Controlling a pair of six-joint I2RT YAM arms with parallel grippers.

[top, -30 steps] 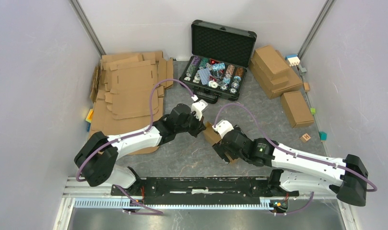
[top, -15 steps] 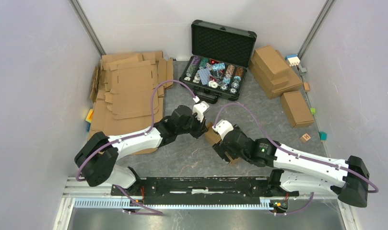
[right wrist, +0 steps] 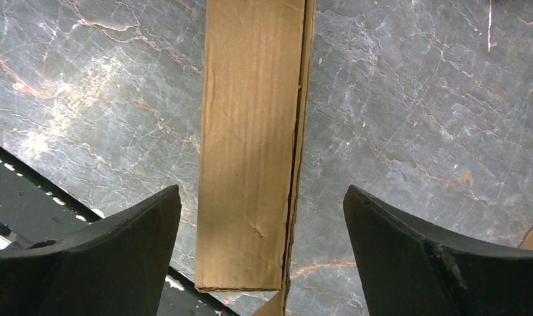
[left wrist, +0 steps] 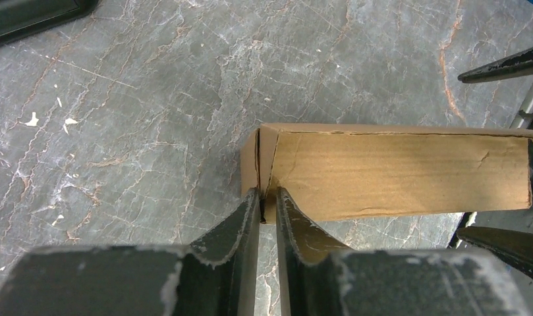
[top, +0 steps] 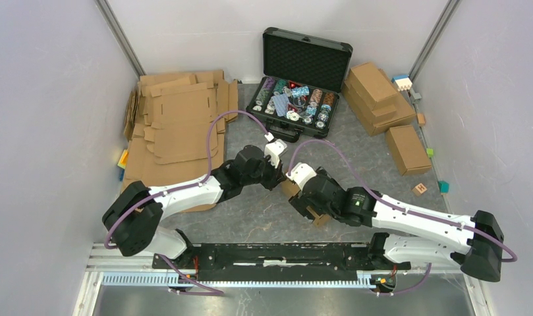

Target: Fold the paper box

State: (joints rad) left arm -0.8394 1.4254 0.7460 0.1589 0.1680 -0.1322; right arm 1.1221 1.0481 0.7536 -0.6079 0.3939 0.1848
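Observation:
The paper box (top: 291, 187) is a brown cardboard box held off the table between the two arms, mostly hidden under them in the top view. In the left wrist view its long side (left wrist: 395, 172) runs to the right, and my left gripper (left wrist: 269, 201) is shut on the folded edge at its near left corner. In the right wrist view the box (right wrist: 250, 145) hangs as a narrow upright panel between the fingers. My right gripper (right wrist: 262, 217) is open wide, its jaws standing apart on either side of the box without touching it.
A stack of flat cardboard sheets (top: 178, 125) lies at the back left. An open black case of chips (top: 296, 99) stands at the back centre. Several folded boxes (top: 382, 92) (top: 407, 149) and small coloured blocks (top: 420, 189) sit at the right.
My right arm has moved a little up and left along the box. My left gripper has stayed pinched on the box corner.

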